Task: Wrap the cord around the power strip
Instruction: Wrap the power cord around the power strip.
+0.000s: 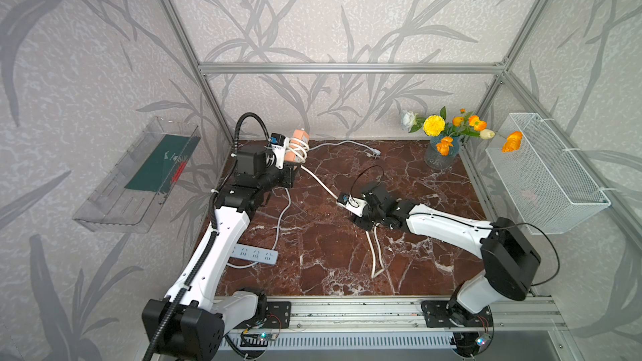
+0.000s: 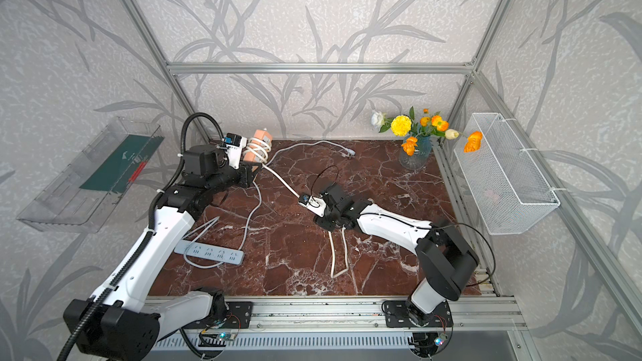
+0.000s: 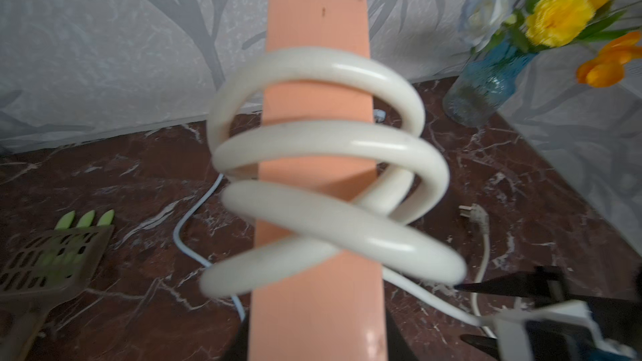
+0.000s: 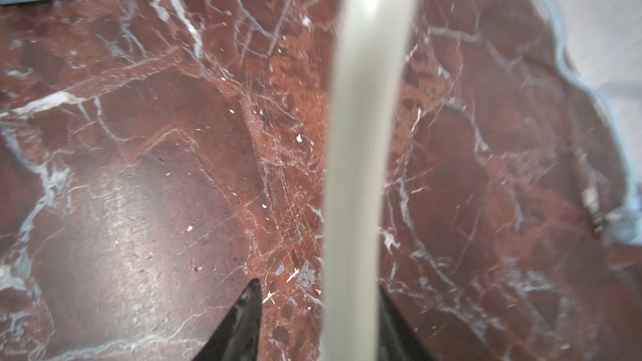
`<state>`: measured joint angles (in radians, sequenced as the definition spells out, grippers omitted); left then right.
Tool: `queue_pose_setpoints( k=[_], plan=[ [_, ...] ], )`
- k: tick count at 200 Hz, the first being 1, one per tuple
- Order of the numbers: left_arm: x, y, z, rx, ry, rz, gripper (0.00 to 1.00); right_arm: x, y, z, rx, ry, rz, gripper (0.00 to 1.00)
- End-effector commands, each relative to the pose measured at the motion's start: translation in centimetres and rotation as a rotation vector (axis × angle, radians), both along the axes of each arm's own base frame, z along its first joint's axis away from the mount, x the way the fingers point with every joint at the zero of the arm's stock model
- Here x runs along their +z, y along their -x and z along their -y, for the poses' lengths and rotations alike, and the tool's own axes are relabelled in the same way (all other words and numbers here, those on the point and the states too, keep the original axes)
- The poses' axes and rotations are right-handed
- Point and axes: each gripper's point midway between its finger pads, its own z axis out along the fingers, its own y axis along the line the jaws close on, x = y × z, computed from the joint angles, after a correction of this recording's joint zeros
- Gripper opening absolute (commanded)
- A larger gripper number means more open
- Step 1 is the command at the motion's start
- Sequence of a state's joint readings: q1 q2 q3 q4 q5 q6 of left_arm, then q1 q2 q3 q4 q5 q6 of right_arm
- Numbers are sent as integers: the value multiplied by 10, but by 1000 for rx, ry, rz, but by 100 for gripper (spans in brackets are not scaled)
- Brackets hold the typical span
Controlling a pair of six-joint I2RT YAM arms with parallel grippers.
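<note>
The left gripper (image 1: 291,168) is clamped on the lower end of a salmon-orange rectangular plastic power strip (image 3: 316,29). It holds the strip upright near the back-left corner of the red-brown marble tabletop (image 1: 347,265). A thick cream rubber cord (image 3: 347,144) coils loosely three times around the strip, then runs to mid-table between the right gripper's (image 4: 318,286) partly spread jaws.

A thick cream-white cord (image 3: 330,140) loops three times around a long salmon-orange power strip (image 3: 316,29). The left gripper (image 3: 318,342) clamps its base.
</note>
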<state>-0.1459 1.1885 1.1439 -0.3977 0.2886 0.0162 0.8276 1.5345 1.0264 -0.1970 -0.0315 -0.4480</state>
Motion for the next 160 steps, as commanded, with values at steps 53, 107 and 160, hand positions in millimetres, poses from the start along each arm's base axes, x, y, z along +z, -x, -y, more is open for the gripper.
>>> queue_pose_setpoints(
  k=[53,107,160],
  plan=[
    [-63,-34,12,-77,-376,-89,0,234,26,-23,220,-243,490,0],
    [-77,57,116,-650,-251,-127,0,299,-16,-24,236,-369,544,0],
    [-22,151,174,-1092,106,-117,0,310,-77,2,214,-543,328,0]
  ],
)
